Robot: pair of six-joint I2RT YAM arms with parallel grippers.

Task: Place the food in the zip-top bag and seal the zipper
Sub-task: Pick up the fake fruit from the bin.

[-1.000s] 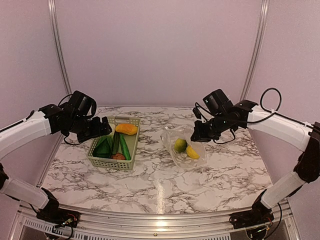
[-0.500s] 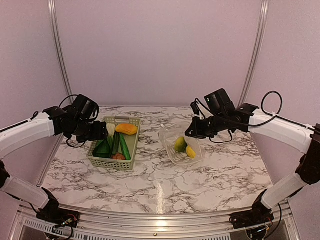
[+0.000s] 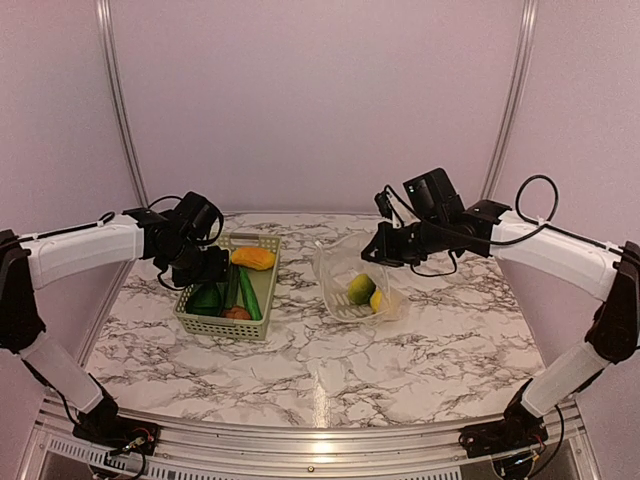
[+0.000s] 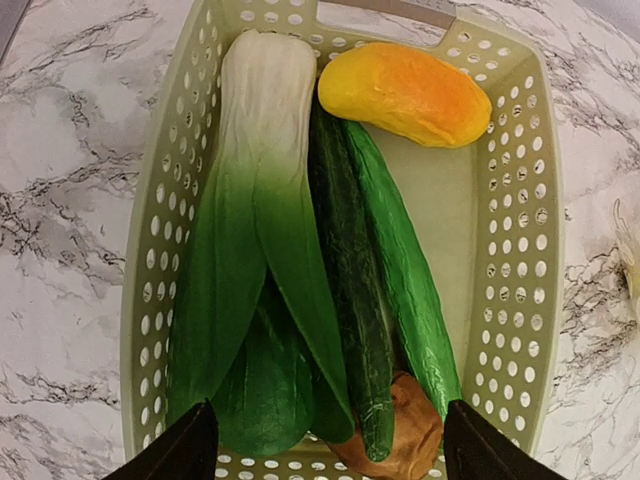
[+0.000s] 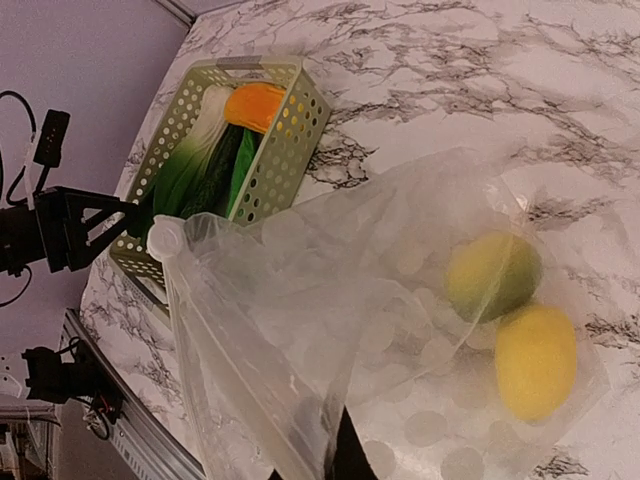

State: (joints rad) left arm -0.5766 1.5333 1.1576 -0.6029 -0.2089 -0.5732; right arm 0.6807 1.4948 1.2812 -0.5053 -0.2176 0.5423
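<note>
the left gripper [image 4: 328, 432] is hovering open over the basket [image 4: 515, 250], jaws spanning the bok choy [image 4: 255, 200] and long green pieces [image 4: 350, 280] lying lengthwise below. the right gripper [image 3: 374, 250] is pinching the zip-top bag [image 5: 330, 300] by its raised edge, lemon [image 5: 535, 360] inside.

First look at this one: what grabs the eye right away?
The clear zip-top bag lies right of centre, its mouth edge held up by the right gripper, with a yellow lemon and a greenish round fruit inside. To its left, the pale green basket holds bok choy, long green pieces and an orange piece. The open left gripper hovers above the basket.
</note>
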